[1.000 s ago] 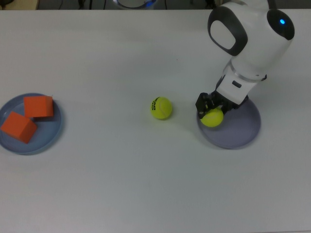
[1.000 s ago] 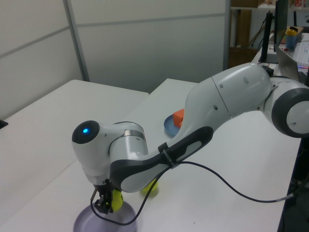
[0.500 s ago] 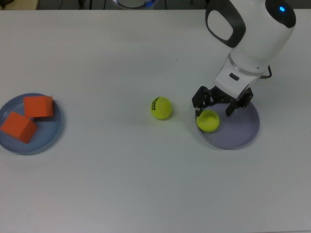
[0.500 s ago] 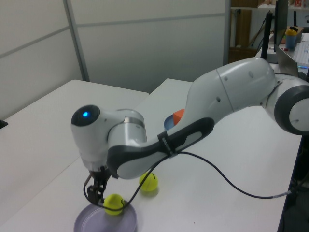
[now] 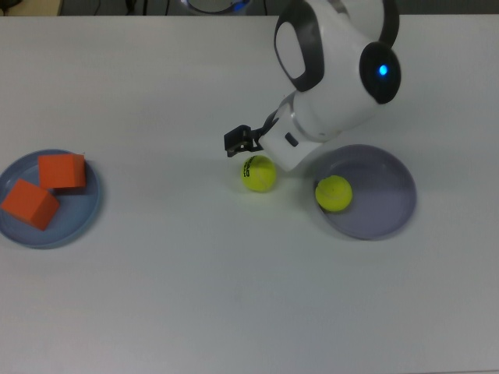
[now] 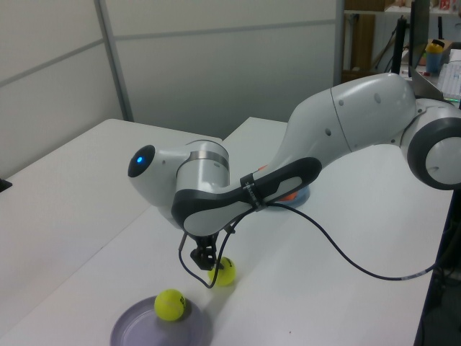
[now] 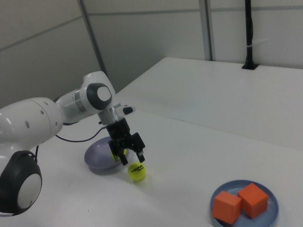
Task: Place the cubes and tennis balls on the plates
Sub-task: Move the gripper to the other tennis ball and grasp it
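Observation:
My gripper [image 7: 132, 155] is open and hangs just above the lettered tennis ball [image 5: 259, 173], which lies on the bare table; one dark finger [image 5: 238, 142] shows in the top view. The other tennis ball [image 5: 334, 193] rests free at the left edge of the lavender plate [image 5: 382, 204] in the top view. Both orange cubes [image 5: 62, 171] [image 5: 30, 204] sit on the light blue plate [image 5: 78, 222] at the top view's far left. In the left view the gripper [image 6: 204, 258] stands right beside the lettered ball [image 6: 222, 272].
The white arm [image 5: 335, 70] arches over the table's middle and carries a black cable [image 6: 346, 270]. The table's edge [image 6: 425, 288] runs along the left view's right, with shelves and clutter beyond it.
The gripper opened and left the plain ball on the lavender plate. It then swung to the top view's left, over the lettered ball.

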Tool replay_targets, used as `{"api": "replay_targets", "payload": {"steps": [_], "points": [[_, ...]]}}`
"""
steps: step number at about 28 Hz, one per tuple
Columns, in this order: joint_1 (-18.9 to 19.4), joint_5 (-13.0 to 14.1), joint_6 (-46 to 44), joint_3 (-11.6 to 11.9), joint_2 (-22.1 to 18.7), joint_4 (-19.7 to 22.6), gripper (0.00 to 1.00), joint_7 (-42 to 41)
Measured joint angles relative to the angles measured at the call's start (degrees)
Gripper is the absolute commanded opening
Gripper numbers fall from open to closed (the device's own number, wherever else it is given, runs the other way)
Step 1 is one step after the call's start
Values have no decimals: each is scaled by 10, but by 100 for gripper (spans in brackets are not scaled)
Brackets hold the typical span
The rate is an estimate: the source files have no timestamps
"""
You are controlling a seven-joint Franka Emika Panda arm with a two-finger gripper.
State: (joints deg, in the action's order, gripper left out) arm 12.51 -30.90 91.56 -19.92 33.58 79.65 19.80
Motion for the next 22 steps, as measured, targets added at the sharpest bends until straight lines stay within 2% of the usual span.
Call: {"api": "replay_targets", "payload": {"steps": [11, 17, 19, 20, 22], "points": [[-1, 0, 3, 1, 15, 8, 100, -1], [0, -5, 44, 2, 37, 9, 100, 0], [0, -13, 66, 4, 46, 9, 82, 1], [0, -15, 72, 6, 50, 9, 68, 2], [-1, -18, 84, 8, 55, 9, 25, 2]]}}
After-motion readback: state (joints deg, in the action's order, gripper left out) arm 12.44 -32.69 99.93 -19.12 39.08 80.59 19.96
